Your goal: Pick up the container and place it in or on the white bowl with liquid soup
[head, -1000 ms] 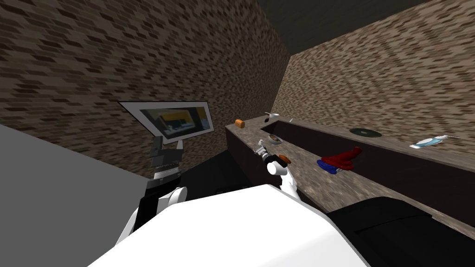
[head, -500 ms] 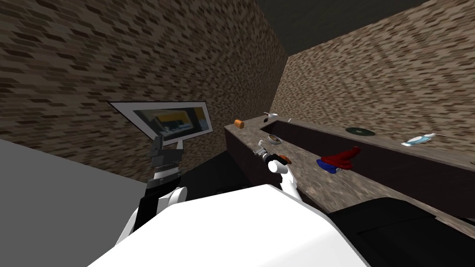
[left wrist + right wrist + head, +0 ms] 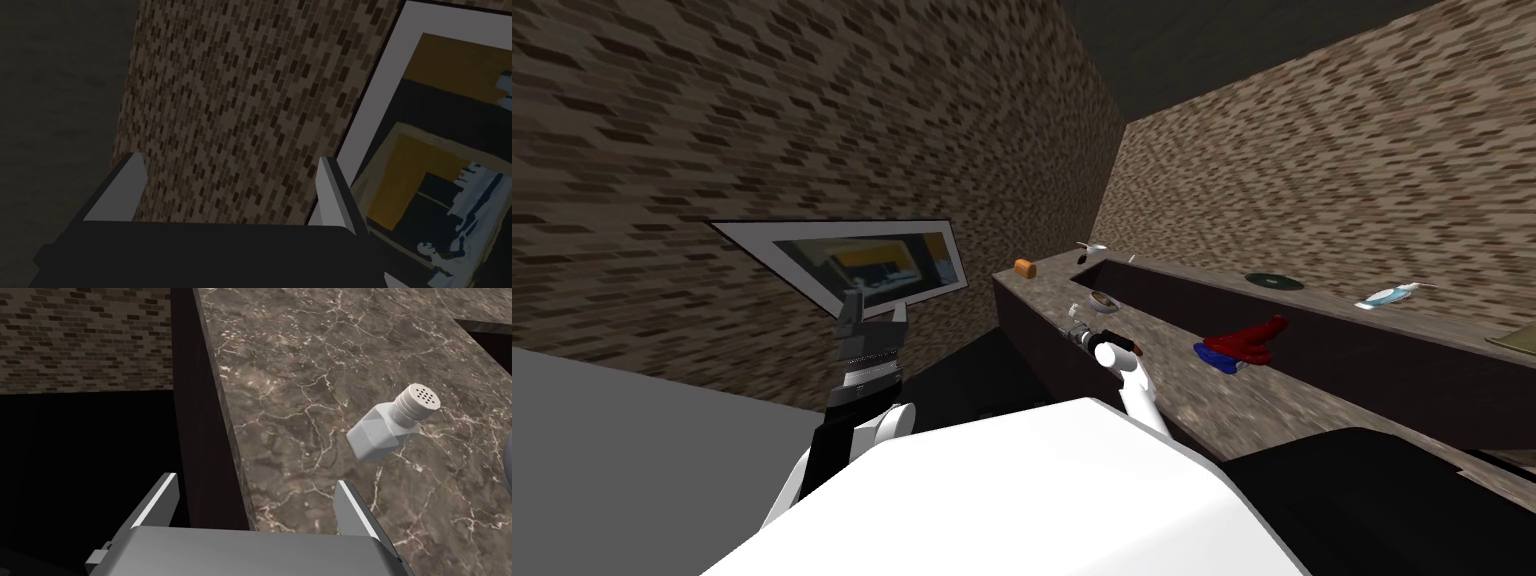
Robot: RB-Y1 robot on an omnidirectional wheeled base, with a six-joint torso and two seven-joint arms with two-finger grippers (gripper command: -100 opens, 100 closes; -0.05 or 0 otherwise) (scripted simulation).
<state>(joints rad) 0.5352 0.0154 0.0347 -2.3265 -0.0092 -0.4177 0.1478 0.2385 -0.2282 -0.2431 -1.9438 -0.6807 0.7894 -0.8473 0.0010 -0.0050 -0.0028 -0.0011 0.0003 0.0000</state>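
Right wrist view: the right gripper (image 3: 256, 485) hangs over the front edge of the brown marble countertop (image 3: 300, 363), its two fingers spread about a third of the frame apart with nothing between them. The container, a pale grey shaker (image 3: 390, 425) with a perforated round cap, rests on the countertop a little in from that edge, ahead of the gripper and off to the side of one finger, clear of both. In the head view the right gripper (image 3: 1074, 327) is small, above the countertop's near end. A small bowl (image 3: 1104, 299) with brownish contents sits on the countertop just beyond it. Farther along the countertop lies an orange block (image 3: 1025, 267), and nearer, to the right of the gripper, a red and blue cloth (image 3: 1247, 345). The left gripper (image 3: 874, 308) is raised well off the countertop's end, before a framed picture (image 3: 812, 250). Its fingers (image 3: 330, 185) are likewise spread wide and empty.
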